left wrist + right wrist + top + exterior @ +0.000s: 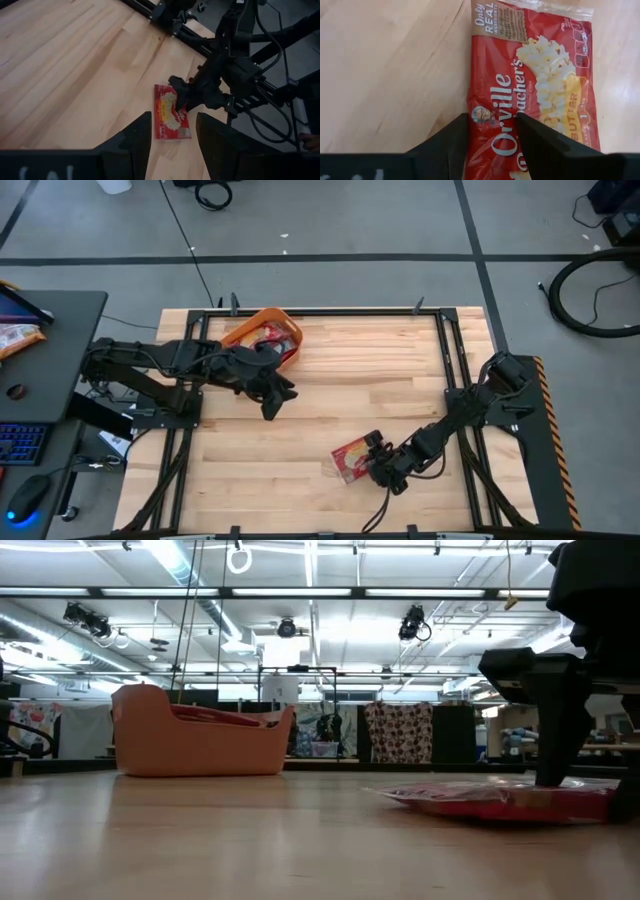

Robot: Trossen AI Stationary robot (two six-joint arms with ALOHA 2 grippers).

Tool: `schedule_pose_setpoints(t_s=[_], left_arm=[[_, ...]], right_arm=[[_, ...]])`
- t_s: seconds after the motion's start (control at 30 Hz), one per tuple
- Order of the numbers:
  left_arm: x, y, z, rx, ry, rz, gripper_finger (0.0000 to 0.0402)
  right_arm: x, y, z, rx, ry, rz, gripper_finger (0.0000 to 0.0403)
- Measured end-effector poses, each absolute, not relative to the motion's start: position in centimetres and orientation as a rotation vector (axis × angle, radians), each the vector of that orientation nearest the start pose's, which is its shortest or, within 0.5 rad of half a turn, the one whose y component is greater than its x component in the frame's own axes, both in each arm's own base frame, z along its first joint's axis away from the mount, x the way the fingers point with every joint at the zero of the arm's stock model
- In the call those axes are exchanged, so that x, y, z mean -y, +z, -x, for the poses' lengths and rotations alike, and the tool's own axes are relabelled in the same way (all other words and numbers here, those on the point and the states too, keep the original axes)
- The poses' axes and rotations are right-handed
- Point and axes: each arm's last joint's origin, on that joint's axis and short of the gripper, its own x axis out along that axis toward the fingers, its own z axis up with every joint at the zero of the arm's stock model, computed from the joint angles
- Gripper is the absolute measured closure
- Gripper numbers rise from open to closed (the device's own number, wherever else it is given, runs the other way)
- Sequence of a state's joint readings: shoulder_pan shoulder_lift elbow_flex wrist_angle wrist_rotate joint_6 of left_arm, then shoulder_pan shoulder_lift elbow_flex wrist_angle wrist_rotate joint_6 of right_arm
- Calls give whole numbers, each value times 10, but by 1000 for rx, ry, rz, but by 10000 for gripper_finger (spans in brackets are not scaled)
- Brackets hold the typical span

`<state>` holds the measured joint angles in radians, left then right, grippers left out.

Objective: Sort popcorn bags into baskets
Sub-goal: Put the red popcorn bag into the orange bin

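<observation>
near the table's front edge, right of centre, the right gripper (378, 463) reaches low from its bent arm, fingers spread and straddling one end of a red popcorn bag (352, 459) that lies flat on the wooden table (380, 380); whether the fingertips touch it is unclear. at the back left corner sits the orange basket (256, 330), with red packets (276, 337) inside. the left gripper (272, 402) hangs just in front of the basket, arm stretched across from the left, fingers parted and holding nothing.
</observation>
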<state>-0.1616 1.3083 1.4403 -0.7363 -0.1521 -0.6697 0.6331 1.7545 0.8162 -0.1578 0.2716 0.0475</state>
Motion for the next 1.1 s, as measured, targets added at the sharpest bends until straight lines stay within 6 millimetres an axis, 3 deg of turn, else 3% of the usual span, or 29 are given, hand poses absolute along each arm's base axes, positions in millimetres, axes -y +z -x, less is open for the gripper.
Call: schedule_pose_setpoints(t_s=[0.23,0.53,0.73,0.9,1.1], left_arm=[[38,395,-263,-579,192,554,242],[39,388,-262,-649,214,535,242],[52,364,-263,-734,187,474,242],[71,336,-267,-804,149,430,242],[85,318,-276,-828,155,443,234]], right_arm=[[-175,116,-252,-979,289,435,272],[-173,124,-251,-974,305,406,390],[-159,143,-257,-938,241,297,393],[-140,169,-263,-874,237,179,397],[-114,199,-266,-790,244,49,400]])
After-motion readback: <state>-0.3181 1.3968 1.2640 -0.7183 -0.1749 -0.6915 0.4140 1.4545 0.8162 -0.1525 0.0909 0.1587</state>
